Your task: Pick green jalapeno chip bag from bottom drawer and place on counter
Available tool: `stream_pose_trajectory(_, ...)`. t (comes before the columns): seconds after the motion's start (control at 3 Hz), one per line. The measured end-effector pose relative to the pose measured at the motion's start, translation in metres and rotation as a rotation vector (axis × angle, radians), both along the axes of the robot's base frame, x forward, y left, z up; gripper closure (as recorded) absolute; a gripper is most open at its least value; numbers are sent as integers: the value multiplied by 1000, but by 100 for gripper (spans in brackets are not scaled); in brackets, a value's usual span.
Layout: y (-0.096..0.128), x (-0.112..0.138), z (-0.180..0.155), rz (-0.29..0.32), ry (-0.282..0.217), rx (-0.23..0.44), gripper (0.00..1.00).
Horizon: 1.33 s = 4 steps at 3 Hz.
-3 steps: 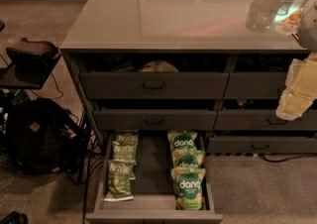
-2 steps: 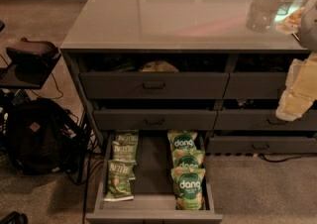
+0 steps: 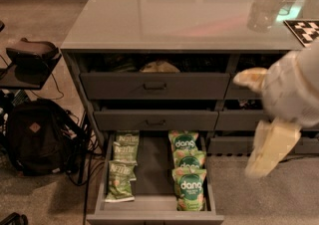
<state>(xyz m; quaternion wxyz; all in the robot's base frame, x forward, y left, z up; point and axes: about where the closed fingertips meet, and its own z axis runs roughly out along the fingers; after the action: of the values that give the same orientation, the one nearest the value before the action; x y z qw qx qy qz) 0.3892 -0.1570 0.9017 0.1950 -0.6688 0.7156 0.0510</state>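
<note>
The gripper (image 3: 245,124) hangs to the right of the open bottom drawer (image 3: 152,216), well apart from it, with its two pale fingers spread wide and nothing between them. The green jalapeno chip bag (image 3: 119,181) lies flat at the front of the drawer's left row, just beside the side wall. Coming in from the right, the gripper passes the brighter green bags (image 3: 189,187) first and could close on one by mistake, or a finger could catch the wall and let the crinkly bag slip before it reaches the counter (image 3: 174,10).
</note>
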Motion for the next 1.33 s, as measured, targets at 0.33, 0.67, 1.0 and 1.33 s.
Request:
stream_pose_trajectory(0.33,59,-14,-72,76,69,181,0)
stream_pose_trajectory(0.67,128,-32,-162,112,203,291,0)
stream_pose_trajectory(1.0,174,-57,-260,78,379,313,0)
stream_pose_trajectory(1.33,204,-71,-345,19,494,265,0)
